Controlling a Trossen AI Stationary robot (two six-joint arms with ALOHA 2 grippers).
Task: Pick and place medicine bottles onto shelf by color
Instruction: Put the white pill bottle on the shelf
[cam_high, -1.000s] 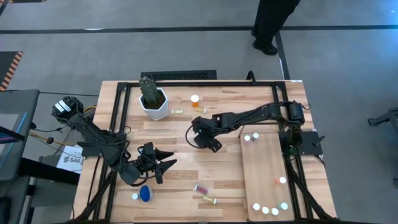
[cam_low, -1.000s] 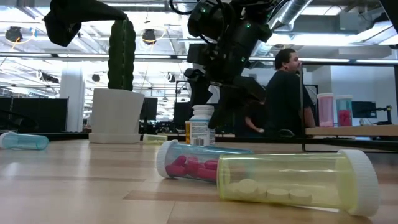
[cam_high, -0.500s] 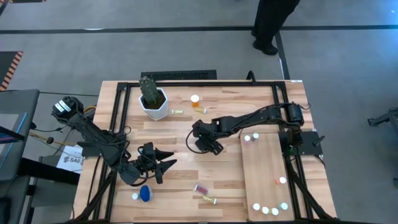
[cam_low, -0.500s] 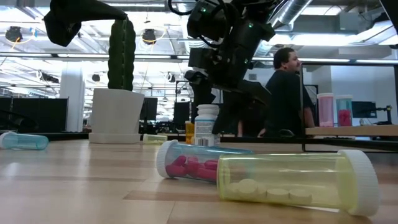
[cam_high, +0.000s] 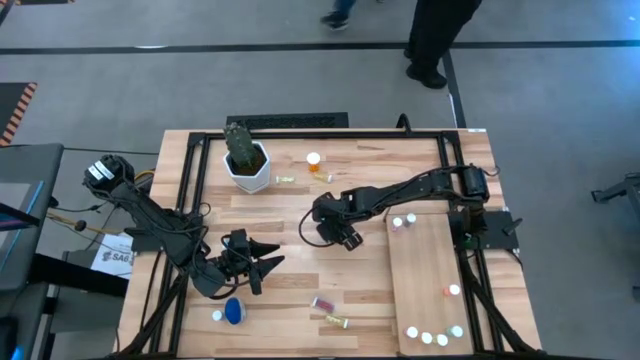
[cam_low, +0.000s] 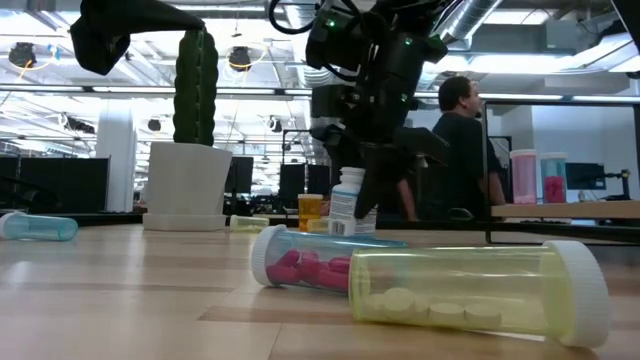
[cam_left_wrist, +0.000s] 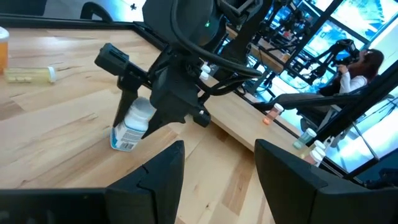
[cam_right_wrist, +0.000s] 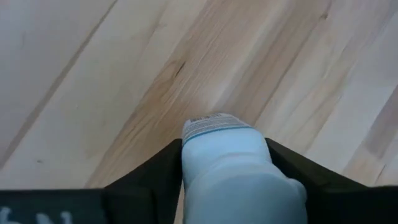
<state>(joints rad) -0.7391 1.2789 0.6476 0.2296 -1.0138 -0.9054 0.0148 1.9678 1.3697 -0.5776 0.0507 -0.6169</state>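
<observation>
The right gripper (cam_left_wrist: 134, 115) clamps a white medicine bottle (cam_left_wrist: 132, 124), tilted in the middle of the tabletop (cam_high: 280, 215). The left gripper (cam_high: 262, 265), well apart from the shelf, hangs with fingers parted, holding nothing.

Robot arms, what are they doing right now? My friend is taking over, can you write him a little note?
Right gripper: fingers on either side of a white bottle at mid-table; the bottle is tilted.
Left gripper: open, empty, waiting near the table's front left.
Done: several bottles stand on the shelf, at its far end and near end.
Left: an orange bottle by the cactus pot, a blue bottle, a pink bottle and a yellow-green bottle lying at the front, plus a few small vials.
</observation>
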